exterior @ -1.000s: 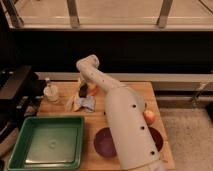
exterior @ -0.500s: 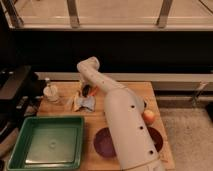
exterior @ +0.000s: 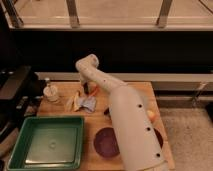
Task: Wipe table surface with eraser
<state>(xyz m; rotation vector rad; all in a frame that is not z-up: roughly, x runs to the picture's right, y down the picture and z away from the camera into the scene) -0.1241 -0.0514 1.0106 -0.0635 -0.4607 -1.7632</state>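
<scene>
reaching down from a high bent elbow, my gripper (exterior: 85, 93) hangs low over the table surface (exterior: 59, 111), just beyond the far right corner of the green tray (exterior: 50, 120). my fingers are drawn fully together. whether anything is pinched between them i cannot tell, because my wrist hides the tips.

right below them, also past the tray's far right corner, lies a small huddle of things. a crumpled blue-grey cloth (exterior: 89, 104) has a pale yellowish piece (exterior: 75, 102) touching its tray-side edge. something orange (exterior: 93, 91) sits just behind the cloth, close against my wrist.

the eraser (exterior: 106, 112), as far as i can make out, is the small dark block on the wood to the right of the tray's far right corner. it lies just past the cloth, tight beside my forearm and apart from my fingers.

back from the tray's far edge, above its left half, stands a small white bottle (exterior: 50, 91). just right of the tray's right wall rests a purple bowl (exterior: 105, 142), partly covered by my white arm (exterior: 132, 125). past that arm, well away from the tray, a round peach-coloured fruit (exterior: 151, 115) peeks out on the board.
</scene>
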